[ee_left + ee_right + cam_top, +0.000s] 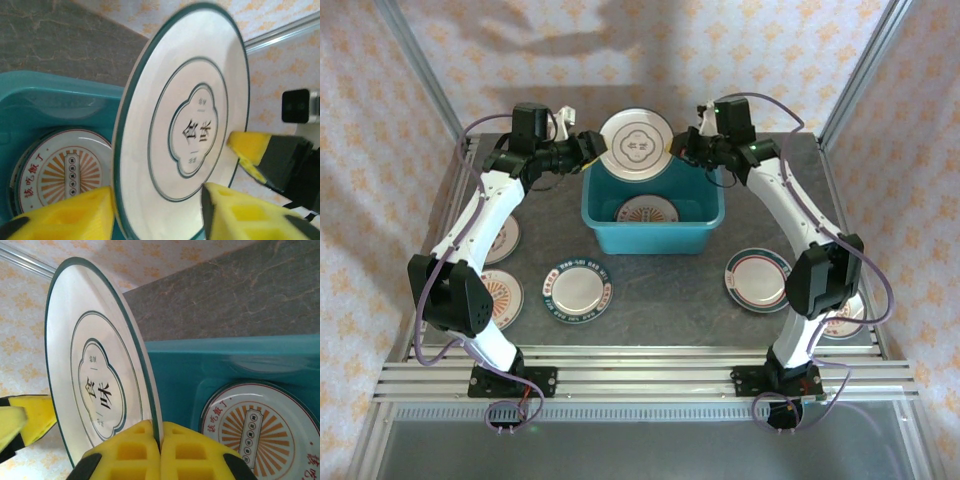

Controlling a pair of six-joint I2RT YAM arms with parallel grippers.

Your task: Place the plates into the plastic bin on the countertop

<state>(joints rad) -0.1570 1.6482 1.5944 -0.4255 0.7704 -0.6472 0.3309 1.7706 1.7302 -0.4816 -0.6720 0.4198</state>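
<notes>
Plates are in several spots: one white round plate with a thin teal rim (635, 147) stands on edge above the far wall of the teal-blue rectangular plastic bin (655, 243). The right claw (159, 440) is pressed together, pinching that plate's rim. The left claw (157, 215) is spread, one finger either side of the opposite rim. An orange sunburst plate (645, 211) lies flat inside the bin. A teal-rimmed plate (577, 290) and a red-rimmed plate (757, 278) rest on the dark grey speckled worktop (660, 300), near of the bin.
</notes>
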